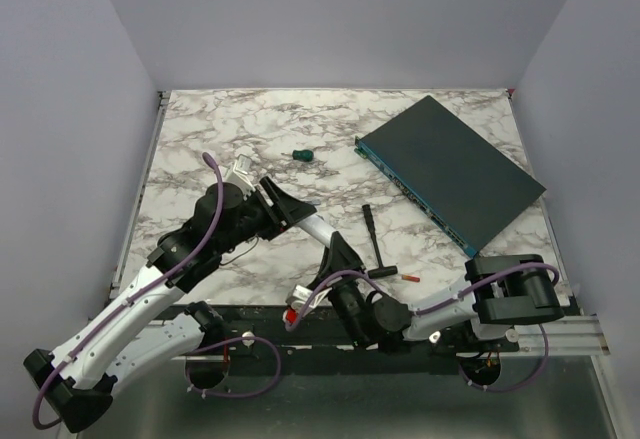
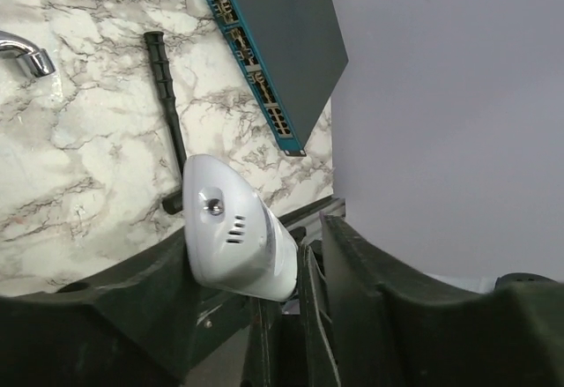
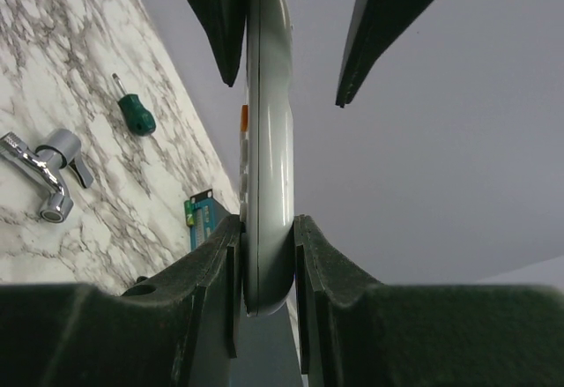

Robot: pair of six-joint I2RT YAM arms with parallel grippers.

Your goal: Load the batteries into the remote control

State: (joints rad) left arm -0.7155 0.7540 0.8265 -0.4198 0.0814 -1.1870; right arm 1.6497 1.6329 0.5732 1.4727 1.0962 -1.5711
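The white remote control (image 1: 318, 229) is held in the air between both arms over the table's near middle. My right gripper (image 1: 338, 254) is shut on its near end; in the right wrist view (image 3: 267, 228) both pads press its flat faces (image 3: 269, 96). My left gripper (image 1: 298, 211) is open around the far end: one finger (image 3: 220, 17) touches the remote and the other stands apart. In the left wrist view (image 2: 264, 259) the remote's rounded end (image 2: 231, 233) leans on one finger. One orange-red battery (image 1: 410, 279) lies on the table right of the grippers.
A large dark teal flat box (image 1: 450, 169) lies at the back right. A black T-shaped tool (image 1: 378, 244) lies between it and the grippers. A green-handled screwdriver (image 1: 300, 155) lies behind the left gripper. A chrome bent metal piece (image 3: 44, 175) lies on the marble.
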